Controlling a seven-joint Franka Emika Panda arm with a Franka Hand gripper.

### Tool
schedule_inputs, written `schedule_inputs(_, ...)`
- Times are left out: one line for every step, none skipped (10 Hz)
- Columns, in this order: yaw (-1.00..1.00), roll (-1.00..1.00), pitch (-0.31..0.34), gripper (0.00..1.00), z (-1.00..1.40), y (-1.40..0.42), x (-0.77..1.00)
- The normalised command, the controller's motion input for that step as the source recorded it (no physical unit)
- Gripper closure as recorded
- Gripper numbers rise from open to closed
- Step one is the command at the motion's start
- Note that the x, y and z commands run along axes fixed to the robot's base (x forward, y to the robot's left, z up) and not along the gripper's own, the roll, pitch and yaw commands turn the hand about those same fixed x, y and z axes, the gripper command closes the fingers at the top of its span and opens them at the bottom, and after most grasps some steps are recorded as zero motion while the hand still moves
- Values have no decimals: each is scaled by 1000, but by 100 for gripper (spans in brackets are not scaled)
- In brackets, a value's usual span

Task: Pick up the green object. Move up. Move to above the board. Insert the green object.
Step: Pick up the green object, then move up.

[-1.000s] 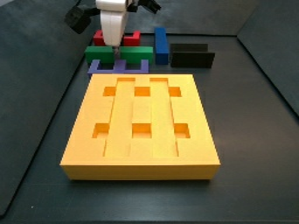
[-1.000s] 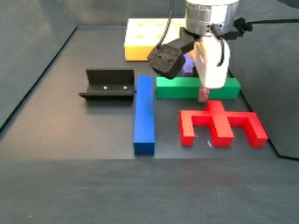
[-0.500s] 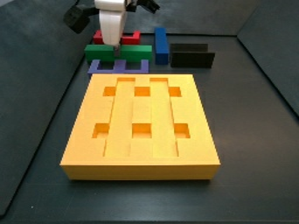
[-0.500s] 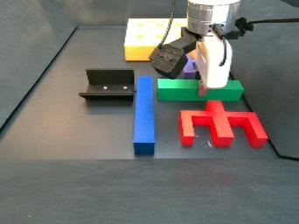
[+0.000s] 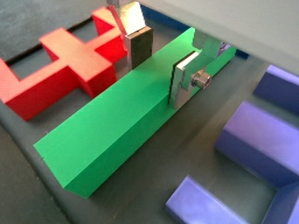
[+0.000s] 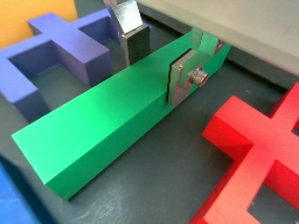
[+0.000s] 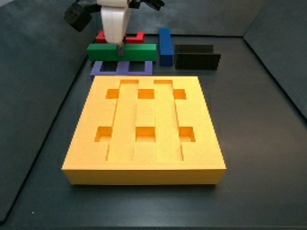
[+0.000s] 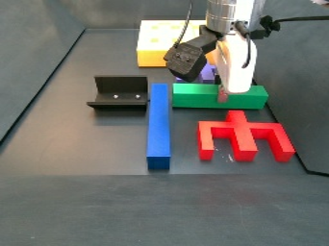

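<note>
Gripper clamped across green object, beyond the board; no writing legible anywhere.

The long matte green rectangular bar is plain green. The large grooved slab-shaped board is yellow-orange with darker square recesses. The gripper has silver plate fingers with dark pads, closed on the green bar. The comb-shaped piece is red.

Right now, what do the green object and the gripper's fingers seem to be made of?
The green object, clamped in the gripper, looks like matte plastic or painted wood: flat even colour, no glare. The fingers look like brushed metal, silver with soft reflections, with dark, probably rubber pads.
</note>
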Motion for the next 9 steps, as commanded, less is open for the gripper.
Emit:
schedule_inputs(0, 0, 0, 100, 0, 0, 0)
schedule_inputs(0, 0, 0, 100, 0, 0, 0)
schedule_inputs(0, 0, 0, 100, 0, 0, 0)
schedule_inputs(0, 0, 0, 100, 0, 0, 0)
schedule_inputs(0, 0, 0, 100, 0, 0, 0)
schedule_inputs(0, 0, 0, 100, 0, 0, 0)
schedule_inputs(0, 0, 0, 100, 833, 0, 0)
schedule_inputs(12, 16, 8, 100, 795, 98, 41)
schedule_inputs(1, 20, 41, 100, 652, 89, 11)
